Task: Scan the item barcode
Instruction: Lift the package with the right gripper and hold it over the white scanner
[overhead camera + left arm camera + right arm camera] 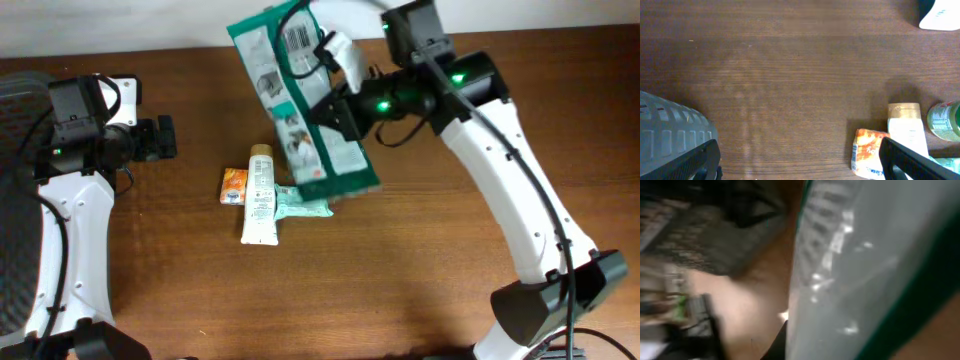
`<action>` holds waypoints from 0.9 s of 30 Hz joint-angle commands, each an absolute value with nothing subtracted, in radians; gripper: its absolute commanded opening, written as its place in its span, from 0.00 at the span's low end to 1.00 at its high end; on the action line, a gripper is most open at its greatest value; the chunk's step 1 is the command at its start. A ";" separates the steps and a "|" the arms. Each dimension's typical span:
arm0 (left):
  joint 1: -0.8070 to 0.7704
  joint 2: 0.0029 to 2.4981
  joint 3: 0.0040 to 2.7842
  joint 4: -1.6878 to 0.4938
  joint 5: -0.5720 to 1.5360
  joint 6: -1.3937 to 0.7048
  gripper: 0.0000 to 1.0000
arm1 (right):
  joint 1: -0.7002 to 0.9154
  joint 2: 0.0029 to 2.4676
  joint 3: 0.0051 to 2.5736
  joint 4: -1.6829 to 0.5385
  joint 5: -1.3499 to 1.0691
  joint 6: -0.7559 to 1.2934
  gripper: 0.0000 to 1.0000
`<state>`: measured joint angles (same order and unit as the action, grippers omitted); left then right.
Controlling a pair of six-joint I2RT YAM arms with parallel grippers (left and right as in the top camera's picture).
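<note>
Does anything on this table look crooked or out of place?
Only small things: the right hand holds the green packet at a slant, and the white tube lies overlapping a teal wrapper. Nothing looks spilled or broken.

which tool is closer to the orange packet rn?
Left. The left tool sits open a short way from the orange packet, with bare table between them. The right tool is farther off, toward the table's back edge, shut on the green pack.

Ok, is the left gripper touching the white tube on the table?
Apart. The overhead view shows bare table between the open left gripper and the white tube.
</note>
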<state>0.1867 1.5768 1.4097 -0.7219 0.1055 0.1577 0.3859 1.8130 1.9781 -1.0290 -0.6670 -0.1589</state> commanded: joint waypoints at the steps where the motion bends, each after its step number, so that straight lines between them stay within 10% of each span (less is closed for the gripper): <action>1: 0.193 1.576 1.408 -0.720 0.116 0.171 0.99 | 0.450 1.842 1.993 -0.899 0.058 -0.069 0.04; 10: 0.193 1.576 1.408 -0.720 0.116 0.171 0.99 | 0.511 2.333 1.993 -0.064 1.017 -0.740 0.04; 27: 0.193 1.576 1.408 -0.720 0.116 0.171 0.99 | 0.518 2.595 1.993 0.191 1.124 -1.148 0.04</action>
